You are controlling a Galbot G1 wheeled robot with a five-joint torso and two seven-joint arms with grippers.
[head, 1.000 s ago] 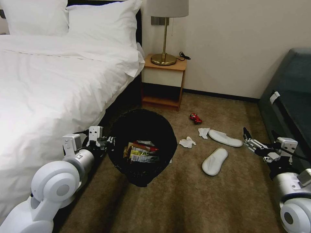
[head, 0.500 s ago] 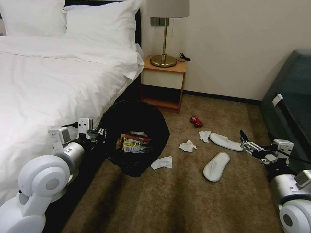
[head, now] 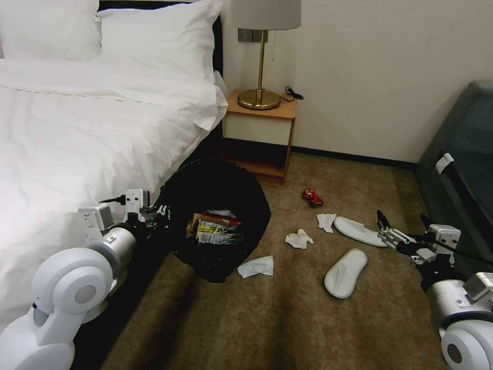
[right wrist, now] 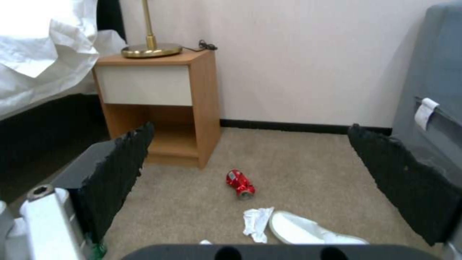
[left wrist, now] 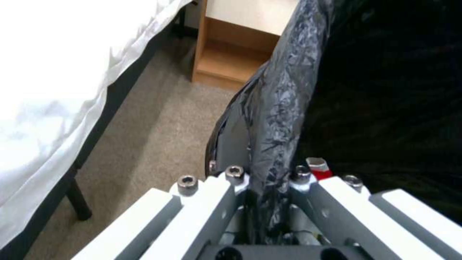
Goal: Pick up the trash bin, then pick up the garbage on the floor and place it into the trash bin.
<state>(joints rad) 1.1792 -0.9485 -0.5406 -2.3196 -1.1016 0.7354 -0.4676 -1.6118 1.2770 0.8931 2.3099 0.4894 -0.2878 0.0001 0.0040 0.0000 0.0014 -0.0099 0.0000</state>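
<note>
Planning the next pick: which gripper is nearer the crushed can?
Right. The right gripper hangs open over the carpet by the slippers, the can ahead of it. The left gripper is shut on the bin rim, across the bin.

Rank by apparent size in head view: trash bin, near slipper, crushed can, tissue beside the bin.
1. trash bin
2. near slipper
3. tissue beside the bin
4. crushed can, which lies farther from the camera, so its true size is unsure.

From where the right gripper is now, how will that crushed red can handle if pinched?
The crushed red can lies on its side on the carpet, dented, so it probably won't roll far. It looks empty and light, and thin walls may buckle further. The right gripper is open wide enough.
</note>
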